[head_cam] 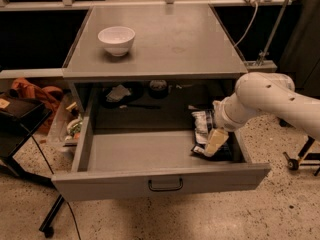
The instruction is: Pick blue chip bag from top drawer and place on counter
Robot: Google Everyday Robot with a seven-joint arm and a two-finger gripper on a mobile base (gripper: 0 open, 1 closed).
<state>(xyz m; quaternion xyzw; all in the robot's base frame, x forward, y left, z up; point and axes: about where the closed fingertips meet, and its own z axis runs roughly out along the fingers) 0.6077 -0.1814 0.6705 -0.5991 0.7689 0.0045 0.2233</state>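
arm: my white arm (267, 96) reaches in from the right, bent downward | wrist (229, 115): angled down and left | gripper (215, 144): hangs just below my wrist, pointing down

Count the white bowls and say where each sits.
1. The white bowl sits on the counter, back left. Others may hide in the top drawer, where the pincer hangs at the right end.

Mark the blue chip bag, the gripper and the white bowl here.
blue chip bag (201, 126), camera view, its upper printed panel.
gripper (215, 143), camera view, its pale lower end, inside the top drawer (100, 183) at the bag.
white bowl (116, 34), camera view, its inner wall.
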